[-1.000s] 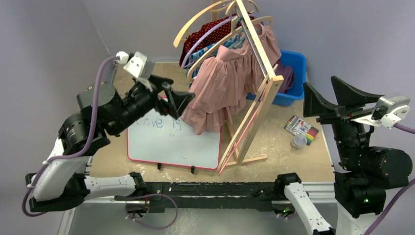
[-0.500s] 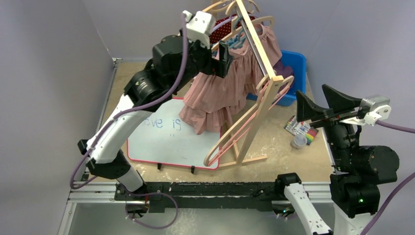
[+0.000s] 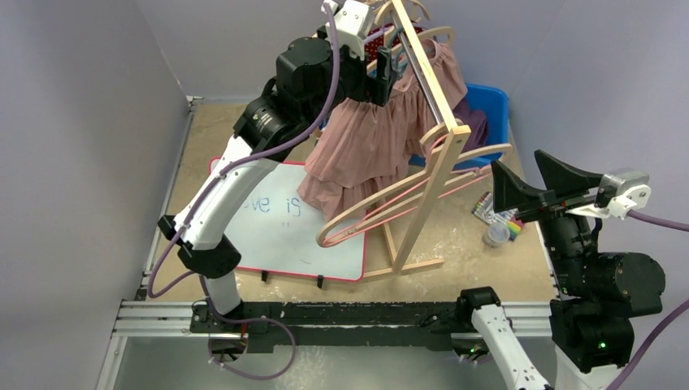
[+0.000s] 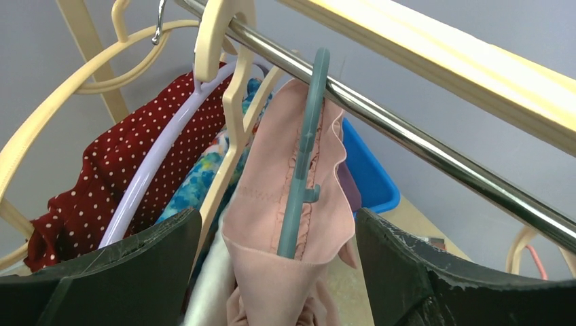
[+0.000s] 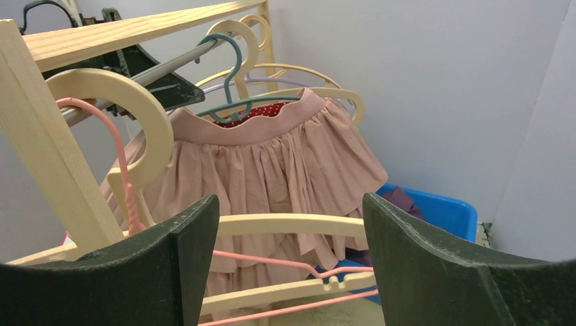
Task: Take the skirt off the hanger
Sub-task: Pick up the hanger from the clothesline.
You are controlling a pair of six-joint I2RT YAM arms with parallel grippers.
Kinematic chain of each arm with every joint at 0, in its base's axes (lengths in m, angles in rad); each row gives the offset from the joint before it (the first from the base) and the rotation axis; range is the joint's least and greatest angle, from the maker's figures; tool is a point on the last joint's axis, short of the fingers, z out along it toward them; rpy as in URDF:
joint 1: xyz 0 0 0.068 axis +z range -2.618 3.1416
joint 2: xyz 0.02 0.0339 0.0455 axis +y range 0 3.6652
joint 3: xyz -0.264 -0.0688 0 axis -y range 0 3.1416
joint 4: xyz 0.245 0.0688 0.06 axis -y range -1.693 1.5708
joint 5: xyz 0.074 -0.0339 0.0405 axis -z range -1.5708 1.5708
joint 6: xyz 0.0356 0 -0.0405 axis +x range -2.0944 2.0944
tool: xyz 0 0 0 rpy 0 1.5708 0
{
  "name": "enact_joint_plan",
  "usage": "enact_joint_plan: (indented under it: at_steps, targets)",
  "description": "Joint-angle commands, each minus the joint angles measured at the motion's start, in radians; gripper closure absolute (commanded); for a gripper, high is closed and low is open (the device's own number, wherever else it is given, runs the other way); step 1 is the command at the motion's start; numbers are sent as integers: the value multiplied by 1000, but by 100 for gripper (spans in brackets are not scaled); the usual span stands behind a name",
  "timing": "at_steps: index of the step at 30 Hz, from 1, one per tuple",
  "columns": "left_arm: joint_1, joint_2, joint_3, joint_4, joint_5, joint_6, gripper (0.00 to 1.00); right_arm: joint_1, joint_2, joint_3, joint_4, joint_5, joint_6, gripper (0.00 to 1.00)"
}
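Grey-walled booth, wooden rack (image 3: 424,191) | pink skirt (image 5: 272,170) hangs on a teal hanger (image 4: 303,156), waistband between the left gripper's (image 4: 277,224) spread fingers, nothing clamped | right gripper (image 5: 291,204) gapes empty, skirt straight ahead | likely light, floppy, ruffled: pinch the waistband beside the hanger.

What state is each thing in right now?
skirt, hanging on its hanger, not removed.
teal hanger, hooked over the metal rail.
left gripper, open, fingers either side of the skirt's waistband.
right gripper, open, empty.
wooden hanger, empty, tilted.
blue bin, holds dark cloth.
whiteboard, flat, written on.
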Motion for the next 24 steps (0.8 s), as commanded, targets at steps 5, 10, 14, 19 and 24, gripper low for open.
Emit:
enact_joint_plan:
  at_steps: [5,10,14,19,24]
  targets:
    - [85,15,18,189,156,-86,21,3,-1,5,15,-7,35,21]
    - [133,37,33,253,252,-133,29,3,7,20,9,-7,36,22]
    - [146,52,31,283,323,-154,39,3,8,18,11,-4,37,21]
    - [148,34,-8,259,323,-146,26,3,30,-1,52,4,83,21]
    - [149,-33,-61,157,277,-100,16,3,168,106,16,65,112,21]
